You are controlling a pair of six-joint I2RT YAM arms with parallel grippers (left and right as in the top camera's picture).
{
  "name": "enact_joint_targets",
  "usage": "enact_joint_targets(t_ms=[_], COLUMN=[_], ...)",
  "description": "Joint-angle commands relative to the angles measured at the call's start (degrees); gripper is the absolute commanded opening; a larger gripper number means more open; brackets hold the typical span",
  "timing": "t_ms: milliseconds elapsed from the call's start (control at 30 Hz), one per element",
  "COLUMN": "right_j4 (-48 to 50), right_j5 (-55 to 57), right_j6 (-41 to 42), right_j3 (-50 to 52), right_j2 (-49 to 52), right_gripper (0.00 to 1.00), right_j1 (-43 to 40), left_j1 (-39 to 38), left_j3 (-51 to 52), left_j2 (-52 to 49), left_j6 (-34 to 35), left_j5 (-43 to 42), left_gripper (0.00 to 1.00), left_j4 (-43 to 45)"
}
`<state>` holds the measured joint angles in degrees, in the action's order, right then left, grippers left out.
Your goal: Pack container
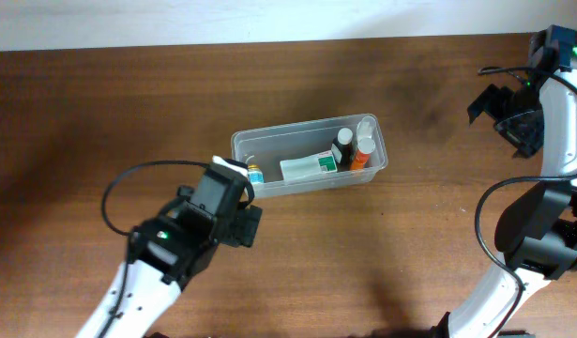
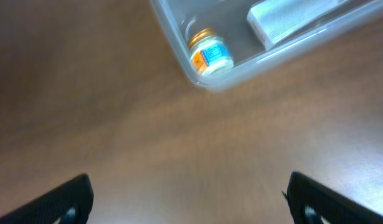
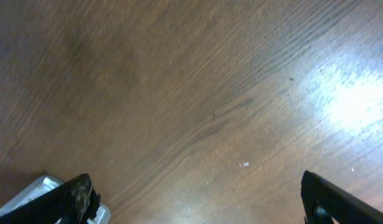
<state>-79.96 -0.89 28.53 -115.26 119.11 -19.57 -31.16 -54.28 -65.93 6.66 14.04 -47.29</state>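
The container (image 1: 269, 152) is seen at the centre of the overhead frame, set at a slight angle on the counter (image 1: 100, 113). Inside it, a white-and-green box (image 1: 309, 167) is laid flat in the middle, a dark bottle (image 1: 343, 145) and an orange bottle (image 1: 363, 150) are stood at its right end, and a small gold-capped bottle (image 1: 255, 175) is lodged in its lower-left corner. The counter is of dark brown wood with visible grain, and a pale strip of wall (image 1: 269, 19) is seen along the top edge. The left hand (image 2: 190, 202) is held just below the container's lower-left corner, jaws spread wide, nothing gripped. The right hand (image 3: 207, 202) is held well apart at the upper right, over bare wood, likewise fully spread and empty.
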Motion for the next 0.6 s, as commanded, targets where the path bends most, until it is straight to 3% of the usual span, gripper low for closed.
enact_joint_targets(t_ms=[0, 367, 567], right_j4=[0.1, 0.1, 0.1], right_j5=[0.7, 0.7, 0.7], right_j6=[0.5, 0.5, 0.5], right_j3=[0.0, 0.0, 0.0], right_j2=[-0.7, -0.7, -0.7], right_gripper=[0.98, 0.98, 0.98], right_j1=[0.0, 0.0, 0.0], left_j1=[-0.2, 6.5, 10.6], left_j3=[9.1, 42.3, 51.8], left_j2=[4.0, 24.7, 36.2], left_j6=[-6.5, -6.5, -6.4], left_j5=[0.8, -2.9, -5.3], left_gripper=[0.99, 0.99, 0.99], left_j4=[8.0, 40.5, 47.9])
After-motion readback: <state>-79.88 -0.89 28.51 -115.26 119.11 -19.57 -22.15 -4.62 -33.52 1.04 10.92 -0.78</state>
